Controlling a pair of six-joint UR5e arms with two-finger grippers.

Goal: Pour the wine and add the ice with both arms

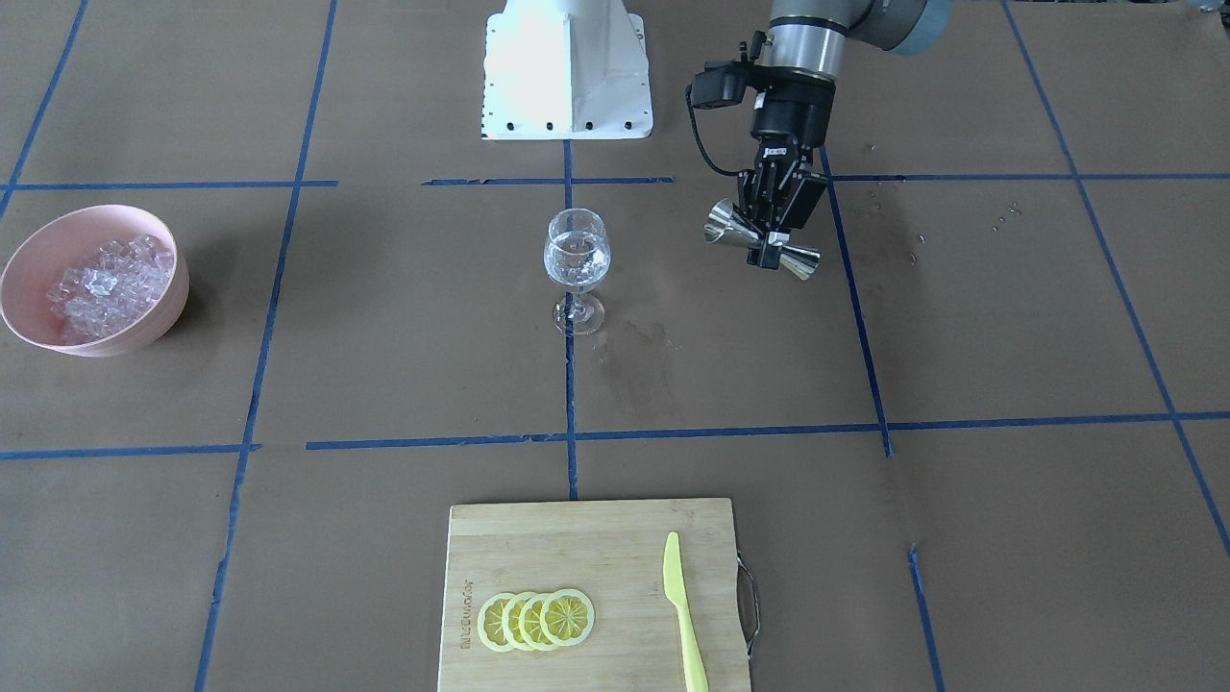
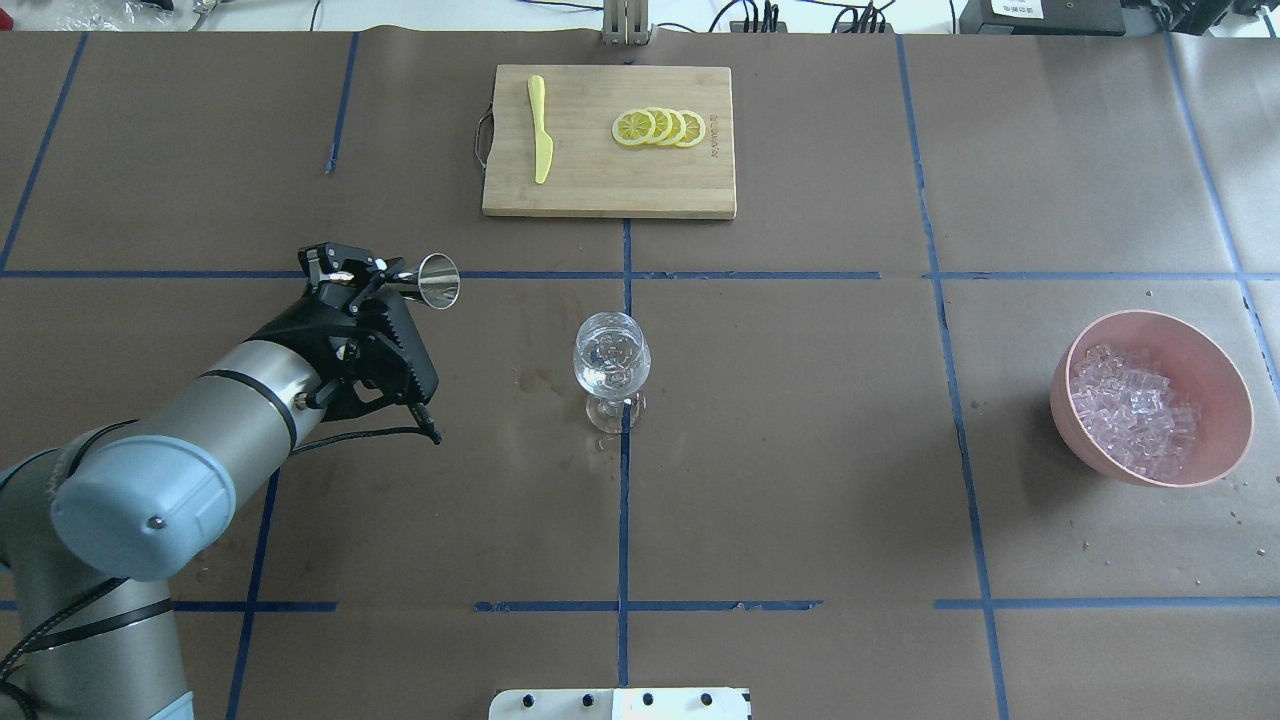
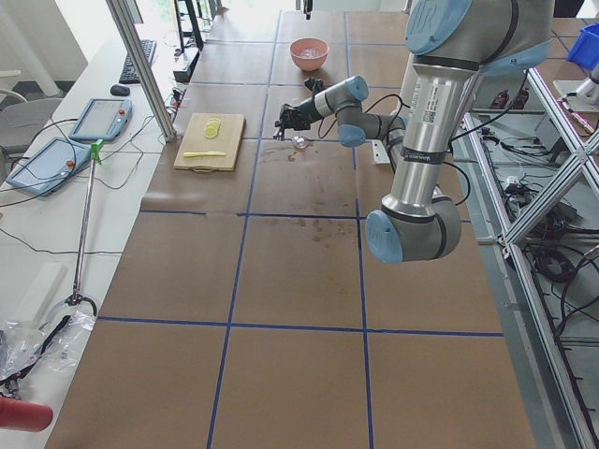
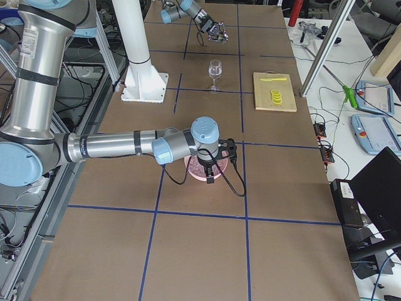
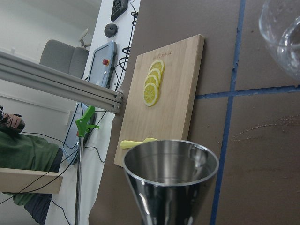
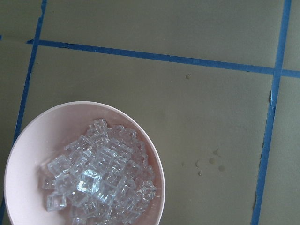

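My left gripper (image 2: 385,275) is shut on a steel jigger (image 2: 438,281), held on its side above the table to the left of the wine glass (image 2: 611,360). In the left wrist view the jigger's cup (image 5: 171,173) looks empty. The glass (image 1: 577,259) stands upright at the table's middle with a little clear wine (image 1: 577,267) in it. The ice (image 2: 1135,405) fills a pink bowl (image 2: 1160,320) at the right. My right gripper (image 4: 210,172) shows in the exterior right view, over the bowl, and I cannot tell whether it is open or shut. Its wrist view looks down on the ice (image 6: 101,178).
A wooden cutting board (image 2: 600,180) at the far side carries lemon slices (image 2: 660,128) and a yellow knife (image 2: 541,140). The white pedestal (image 1: 567,77) stands at the robot's edge. Wet marks (image 1: 634,356) stain the brown paper beside the glass.
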